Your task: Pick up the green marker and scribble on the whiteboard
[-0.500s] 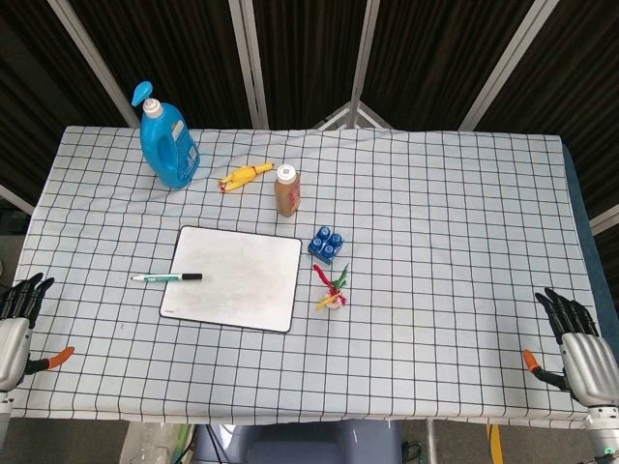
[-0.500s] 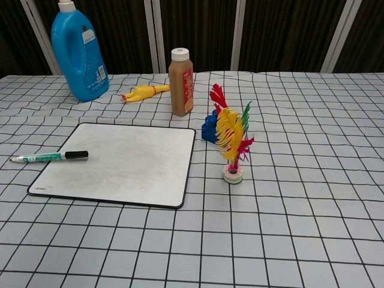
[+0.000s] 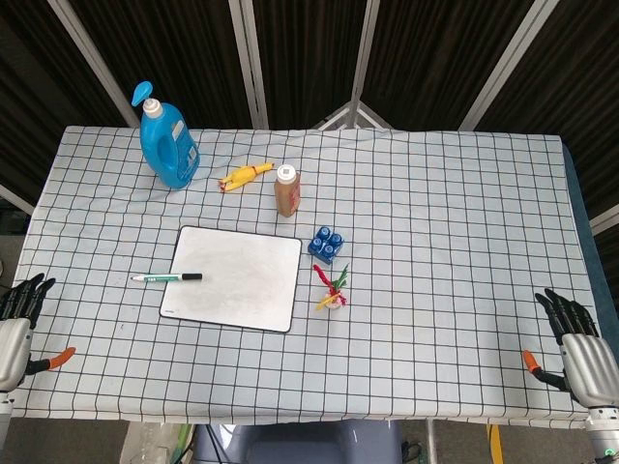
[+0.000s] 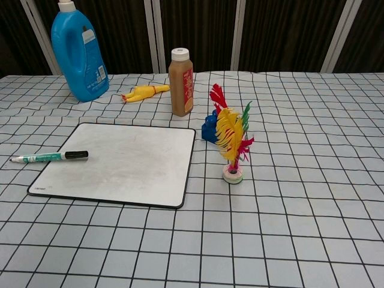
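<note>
The green marker (image 3: 166, 277) (image 4: 49, 157) with a black cap lies flat across the left edge of the whiteboard (image 3: 237, 280) (image 4: 126, 162), half on the board and half on the cloth. My left hand (image 3: 14, 329) hangs at the table's near-left corner, fingers spread, holding nothing. At the near-right corner my right hand (image 3: 578, 346) is likewise spread and empty. Both hands are far from the marker and show only in the head view.
A blue detergent bottle (image 3: 166, 137) and a yellow rubber chicken (image 3: 244, 176) lie at the back left. A brown bottle (image 3: 286, 190), blue blocks (image 3: 327, 243) and a feathered shuttlecock (image 3: 334, 292) stand just right of the whiteboard. Checked cloth covers the table (image 3: 455, 232).
</note>
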### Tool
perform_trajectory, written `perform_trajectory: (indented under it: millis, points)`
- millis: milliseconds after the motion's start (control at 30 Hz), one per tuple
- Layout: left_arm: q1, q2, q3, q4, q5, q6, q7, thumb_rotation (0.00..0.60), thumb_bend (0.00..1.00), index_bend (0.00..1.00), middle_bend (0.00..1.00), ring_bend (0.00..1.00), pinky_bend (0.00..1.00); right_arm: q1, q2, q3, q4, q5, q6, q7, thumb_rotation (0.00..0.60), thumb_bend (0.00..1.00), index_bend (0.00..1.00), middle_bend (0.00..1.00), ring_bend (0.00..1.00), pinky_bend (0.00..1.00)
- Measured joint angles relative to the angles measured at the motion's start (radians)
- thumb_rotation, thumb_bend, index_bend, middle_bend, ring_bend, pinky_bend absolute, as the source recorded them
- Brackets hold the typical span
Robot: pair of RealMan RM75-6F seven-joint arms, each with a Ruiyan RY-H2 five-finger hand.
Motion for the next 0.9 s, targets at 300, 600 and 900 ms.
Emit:
perform_trajectory:
  millis: [300,600,900]
  points:
    - [-0.061,0.001,-0.042,-0.034,-0.107,-0.112,0.002,0.600,0.18,0.06,0.00,0.00,0.00,0.000,0.007,0.003,-0.002,0.009,-0.005,0.025,0.600,0.35,0.00,0.00,0.00,0.00]
    - [-0.237,-0.086,-0.152,0.042,-0.315,-0.279,0.151,0.600,0.31,0.38,0.00,0.00,0.00,0.003,0.005,0.005,0.001,0.011,-0.010,0.036,0.600,0.35,0.00,0.00,0.00,0.00]
    - [-0.418,-0.238,-0.203,0.220,-0.504,-0.425,0.345,0.600,0.38,0.46,0.00,0.00,0.00,0.005,0.008,0.010,0.004,0.025,-0.018,0.051,0.600,0.35,0.00,0.00,0.00,0.00]
